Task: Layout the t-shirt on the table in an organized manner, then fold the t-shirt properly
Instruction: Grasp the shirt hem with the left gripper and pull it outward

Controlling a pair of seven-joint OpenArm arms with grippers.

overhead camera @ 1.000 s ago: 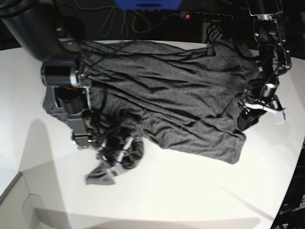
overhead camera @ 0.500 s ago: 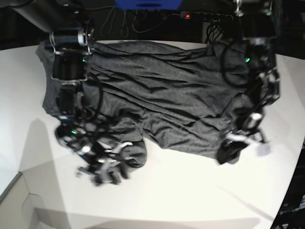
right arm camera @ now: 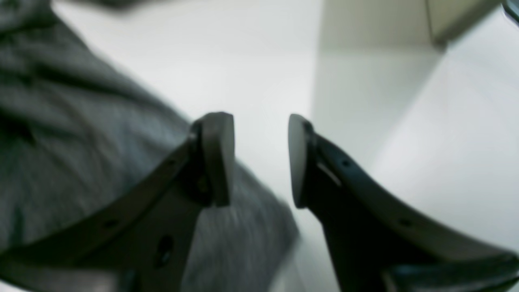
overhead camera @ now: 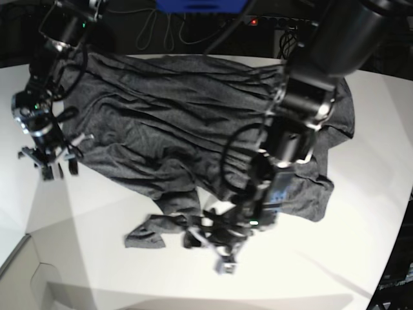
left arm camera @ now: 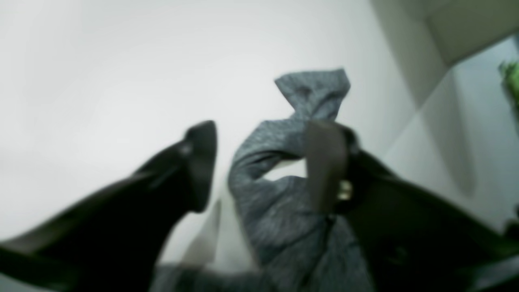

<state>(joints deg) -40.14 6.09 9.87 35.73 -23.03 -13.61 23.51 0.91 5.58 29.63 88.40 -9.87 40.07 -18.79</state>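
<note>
we are laying out the t-shirt (overhead camera: 193, 123), spread crumpled across the white worktop (overhead camera: 310, 271). our arms have swapped ends: the left tool (left arm camera: 259, 166), jaws apart with a twisted sleeve loose between them, is now working the near hem, while the right tool (right arm camera: 259, 160) is hanging open and empty at the side edge. blur is hiding whether the sleeve is touching either pad.

No readable text, labels or signs anywhere.
</note>
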